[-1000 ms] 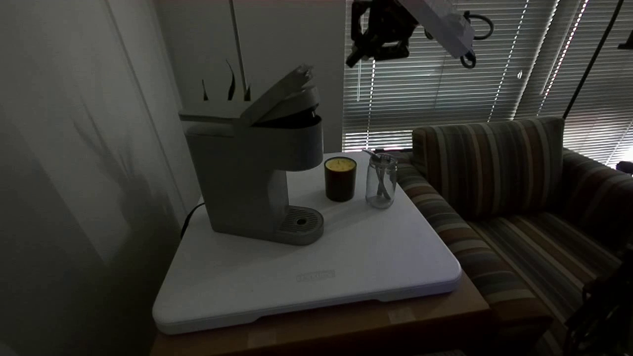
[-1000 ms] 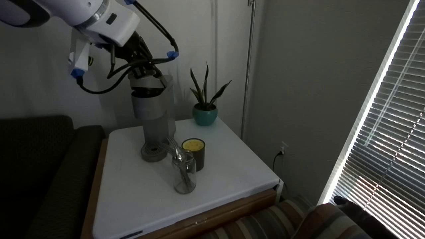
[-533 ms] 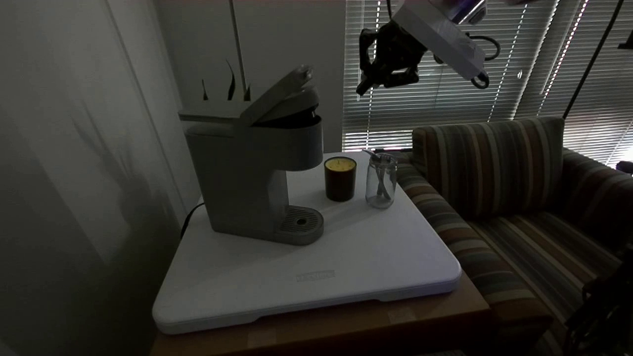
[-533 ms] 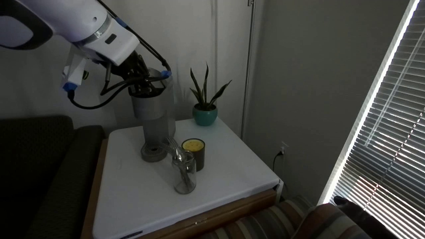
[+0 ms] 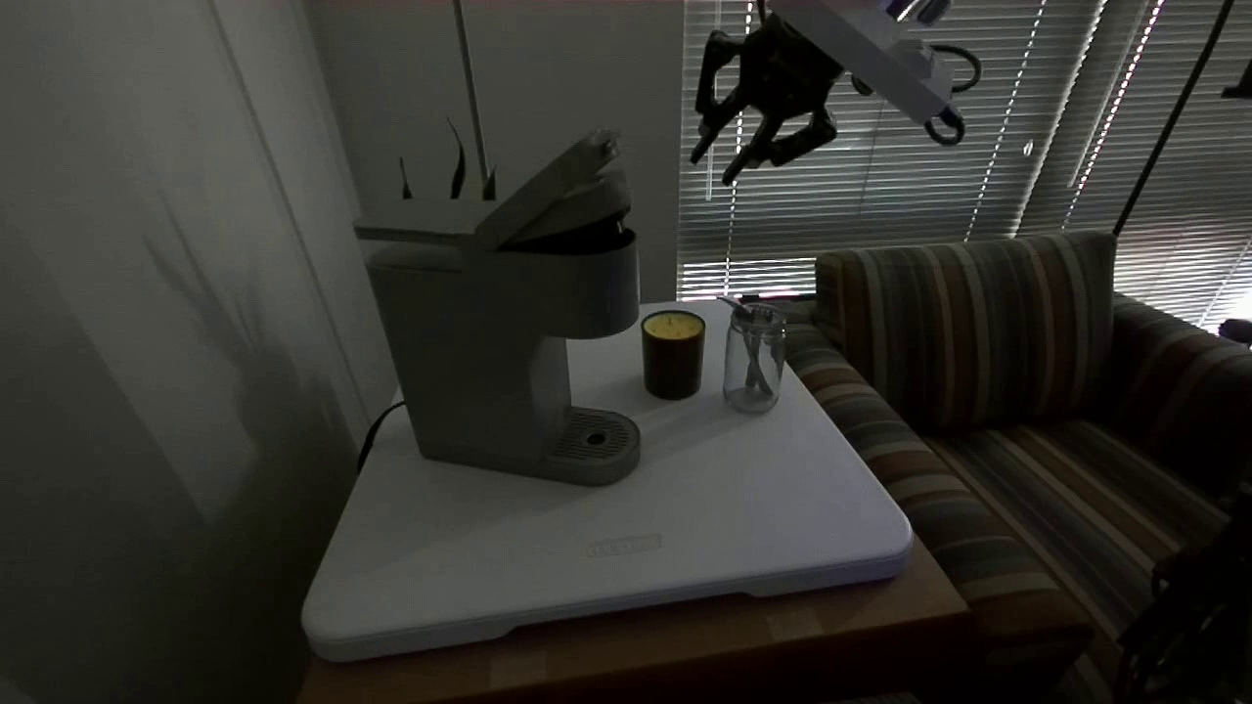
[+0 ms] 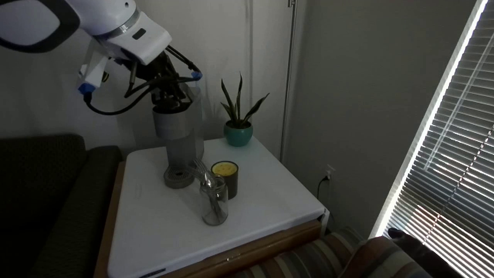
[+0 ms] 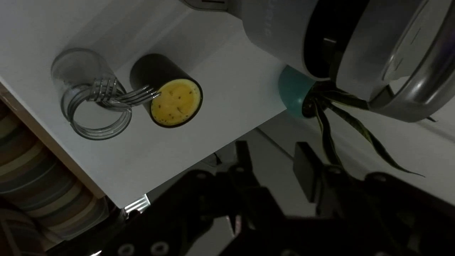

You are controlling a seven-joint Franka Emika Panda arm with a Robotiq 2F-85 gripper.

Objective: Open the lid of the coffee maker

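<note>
On the white rectangular bench [image 5: 743, 489] stands the boxy gray coffee maker [image 5: 489, 372], its inside mostly lost in shadow. The black two-fingered tool [image 5: 714, 170] hangs in the air, fingers parted, apart from the flat gray hinged lid [image 5: 548, 191], which slants upward on top of the coffee maker. A round turquoise pot [image 6: 238, 137] holds a spiky green plant [image 6: 233, 112]. A clear glass jar [image 5: 741, 376] contains metal forks [image 7: 131, 99], heads rising past its rim; just beside it, a dark cylindrical cup [image 5: 673, 367] holds a speckled yellow filling [image 7: 176, 101].
</note>
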